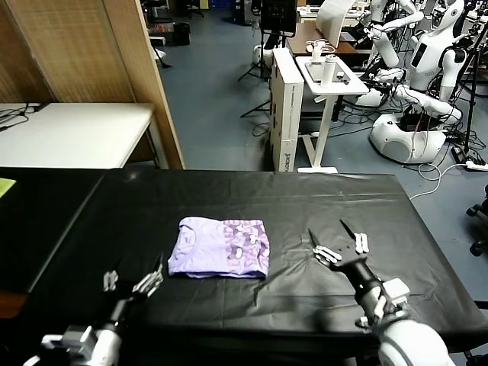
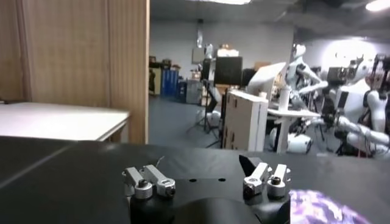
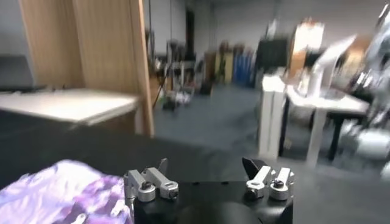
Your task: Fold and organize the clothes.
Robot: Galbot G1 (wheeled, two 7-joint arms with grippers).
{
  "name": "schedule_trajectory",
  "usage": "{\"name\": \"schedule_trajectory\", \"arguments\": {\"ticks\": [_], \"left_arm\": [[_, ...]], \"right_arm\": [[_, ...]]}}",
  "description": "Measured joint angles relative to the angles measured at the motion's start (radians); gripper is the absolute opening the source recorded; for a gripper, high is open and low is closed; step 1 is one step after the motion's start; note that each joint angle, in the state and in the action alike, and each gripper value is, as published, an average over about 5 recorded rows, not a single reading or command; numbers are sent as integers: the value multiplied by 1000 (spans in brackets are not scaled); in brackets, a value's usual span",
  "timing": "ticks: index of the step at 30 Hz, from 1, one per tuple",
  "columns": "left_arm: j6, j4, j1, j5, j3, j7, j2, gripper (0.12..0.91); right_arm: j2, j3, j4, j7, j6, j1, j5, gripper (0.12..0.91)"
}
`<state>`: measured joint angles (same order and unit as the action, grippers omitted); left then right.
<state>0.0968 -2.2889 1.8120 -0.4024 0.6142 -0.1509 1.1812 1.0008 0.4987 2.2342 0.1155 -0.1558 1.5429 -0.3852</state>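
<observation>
On the black-covered table [image 1: 229, 305], mid-surface, the light lavender T-shirt with purple printed panel [image 1: 221, 246] already lies as a compact folded rectangle. Left gripper [image 1: 134, 280] and right gripper [image 1: 338, 245] flank it, jaws apart, holding nothing. Folding looks finished; next is probably a tidy-up nudge or retreat.

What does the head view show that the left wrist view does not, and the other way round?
Only the head view shows the whole folded T-shirt, with its plain part toward the robot's left and its print toward the right, and the open right pincer beside it, apart from the cloth. Only the left wrist view shows the left pincer close up, with nothing between its open fingers. Both show the black table, the wooden partition, the left pincer and at least a corner of the shirt.
</observation>
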Motion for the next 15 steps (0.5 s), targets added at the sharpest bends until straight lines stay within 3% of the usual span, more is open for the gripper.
{"name": "schedule_trajectory", "arguments": {"ticks": [6,15], "left_arm": [[0,-15,79,-31,20,-17,-20,907],[-12,-15,135,-17,14,-10,7,907]], "right_arm": [[46,42,62,71,64,135,108,907],[113,105,98,100,143,284,146,907]]}}
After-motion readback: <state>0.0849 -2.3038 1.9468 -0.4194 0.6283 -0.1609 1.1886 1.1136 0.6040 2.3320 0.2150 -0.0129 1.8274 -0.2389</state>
